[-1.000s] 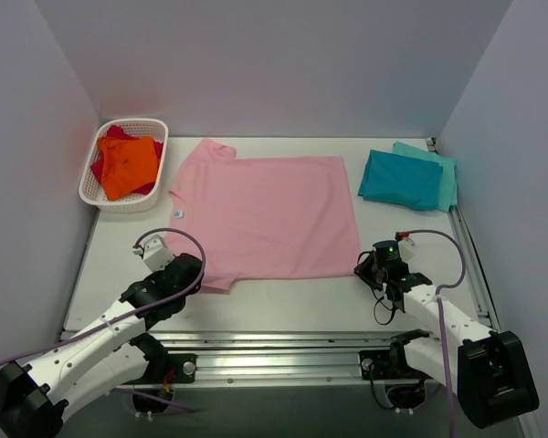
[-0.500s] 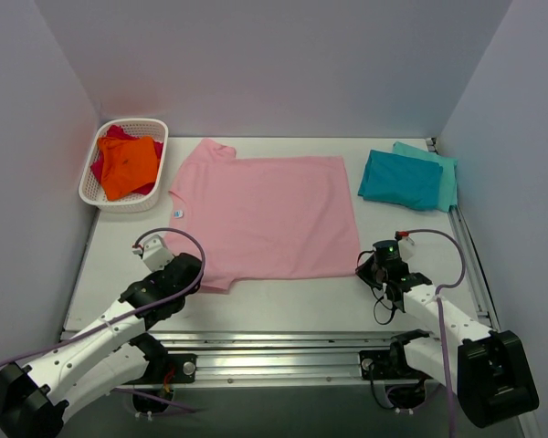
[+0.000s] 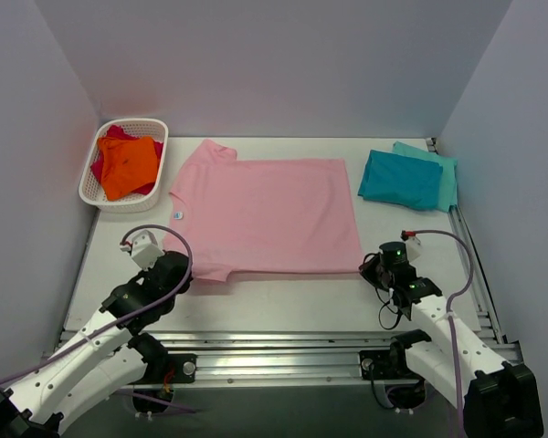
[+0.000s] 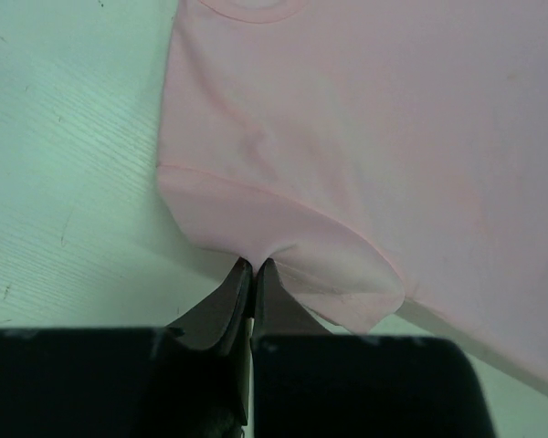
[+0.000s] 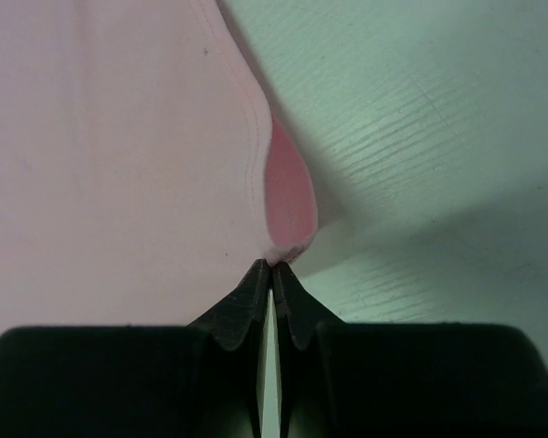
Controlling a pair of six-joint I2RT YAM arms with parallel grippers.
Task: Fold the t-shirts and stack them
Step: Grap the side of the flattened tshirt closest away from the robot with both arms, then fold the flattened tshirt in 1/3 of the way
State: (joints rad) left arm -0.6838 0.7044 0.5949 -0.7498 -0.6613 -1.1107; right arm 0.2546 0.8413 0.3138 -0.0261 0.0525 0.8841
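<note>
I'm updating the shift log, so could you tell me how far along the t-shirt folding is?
Done: a teal t-shirt and a turquoise t-shirt lie folded and overlapping at the far right. In hand: the pink t-shirt lies flat, unfolded, with the left gripper and right gripper shut on its near edge. Left: folding and stacking it, and likely the clothes in the basket.

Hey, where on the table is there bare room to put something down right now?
Bare table runs along the near edge, in front of the pink t-shirt, between the left gripper and right gripper. Another patch lies between the teal t-shirt and the right gripper. Crowded: the basket fills the far-left corner, and the pink t-shirt covers the middle.
</note>
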